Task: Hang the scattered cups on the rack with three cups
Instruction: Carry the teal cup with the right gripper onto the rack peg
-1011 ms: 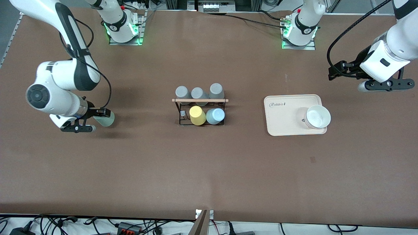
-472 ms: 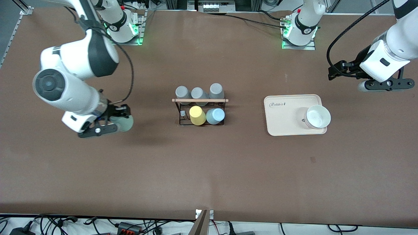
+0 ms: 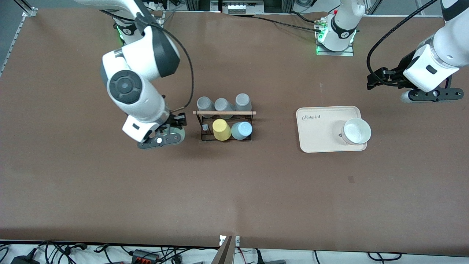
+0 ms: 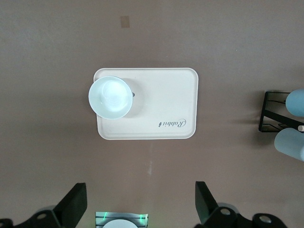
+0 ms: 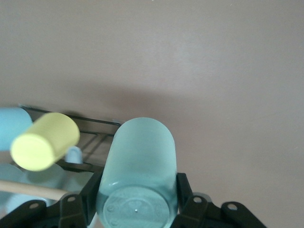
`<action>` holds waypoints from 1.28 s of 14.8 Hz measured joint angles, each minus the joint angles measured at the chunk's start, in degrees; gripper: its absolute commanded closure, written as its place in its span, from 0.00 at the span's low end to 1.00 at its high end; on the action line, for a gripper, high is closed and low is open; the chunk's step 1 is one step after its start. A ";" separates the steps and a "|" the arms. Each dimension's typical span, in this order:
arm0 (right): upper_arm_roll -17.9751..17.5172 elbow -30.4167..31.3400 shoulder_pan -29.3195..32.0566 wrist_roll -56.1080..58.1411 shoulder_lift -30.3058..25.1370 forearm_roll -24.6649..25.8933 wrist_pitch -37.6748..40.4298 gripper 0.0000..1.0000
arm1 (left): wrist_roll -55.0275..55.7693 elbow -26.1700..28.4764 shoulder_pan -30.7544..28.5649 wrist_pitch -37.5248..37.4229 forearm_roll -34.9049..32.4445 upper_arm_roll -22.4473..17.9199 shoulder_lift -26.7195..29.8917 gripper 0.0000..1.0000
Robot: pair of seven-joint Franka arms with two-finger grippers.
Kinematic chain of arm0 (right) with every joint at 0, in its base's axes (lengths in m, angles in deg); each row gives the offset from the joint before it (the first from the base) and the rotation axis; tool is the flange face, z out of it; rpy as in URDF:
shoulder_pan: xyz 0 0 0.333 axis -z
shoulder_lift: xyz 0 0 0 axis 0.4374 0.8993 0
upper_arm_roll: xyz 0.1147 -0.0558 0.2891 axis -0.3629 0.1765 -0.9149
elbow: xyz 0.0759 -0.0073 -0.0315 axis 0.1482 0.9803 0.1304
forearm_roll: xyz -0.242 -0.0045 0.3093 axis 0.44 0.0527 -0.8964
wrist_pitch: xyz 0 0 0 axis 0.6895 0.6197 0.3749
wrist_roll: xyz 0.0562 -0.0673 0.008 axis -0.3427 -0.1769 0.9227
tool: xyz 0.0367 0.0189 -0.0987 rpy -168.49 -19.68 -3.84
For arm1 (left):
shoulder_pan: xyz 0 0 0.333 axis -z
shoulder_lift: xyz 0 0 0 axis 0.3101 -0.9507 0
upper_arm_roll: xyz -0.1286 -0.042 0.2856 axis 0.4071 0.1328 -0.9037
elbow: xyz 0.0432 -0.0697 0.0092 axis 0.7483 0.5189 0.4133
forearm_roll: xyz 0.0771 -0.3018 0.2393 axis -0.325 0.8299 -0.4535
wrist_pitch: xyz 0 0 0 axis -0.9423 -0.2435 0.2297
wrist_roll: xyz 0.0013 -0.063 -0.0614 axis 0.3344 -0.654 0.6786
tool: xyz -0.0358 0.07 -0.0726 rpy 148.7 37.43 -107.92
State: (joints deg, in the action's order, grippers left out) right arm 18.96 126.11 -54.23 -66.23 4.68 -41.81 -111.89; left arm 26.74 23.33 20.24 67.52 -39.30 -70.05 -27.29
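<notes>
Brown tabletop everywhere, and over it, right by the right-arm end of the rack (image 3: 224, 124), the right gripper (image 3: 169, 133) is pinching the mint green cup (image 5: 138, 175) across its sides, bottom toward the wrist camera, I'd guess so the open mouth can go over the one bare peg (image 3: 205, 127) next to the yellow cup (image 3: 221, 129). Blue cup (image 3: 241, 130) is already on the rack and the three grey cups (image 3: 222, 104) fill the row farther from the front camera. Left gripper (image 4: 137, 211) just waits with fingers spread wide, up over the table next to the cream tray (image 3: 315, 135) with the white bowl (image 3: 355, 131).
</notes>
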 measured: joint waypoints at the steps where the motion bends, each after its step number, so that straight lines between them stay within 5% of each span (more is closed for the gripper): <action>1: 0.00 -0.33 -0.81 -2.44 0.50 -0.81 -0.61 0.74 | 0.00 0.00 0.00 -0.03 0.02 0.00 0.00 0.00; 6: 0.01 -0.67 -2.47 -7.49 2.66 -5.43 -2.13 0.74 | 0.01 0.00 0.00 -0.23 0.03 0.00 0.00 0.00; 19: 0.03 -0.76 -4.55 -10.47 6.39 -5.47 -4.75 0.74 | 0.04 0.00 -0.04 -0.34 0.03 -0.08 0.00 0.00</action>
State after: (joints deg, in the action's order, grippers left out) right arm 18.99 125.35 -58.78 -76.70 11.07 -47.28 -116.64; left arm 26.78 23.33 20.20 67.19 -39.27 -70.13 -27.29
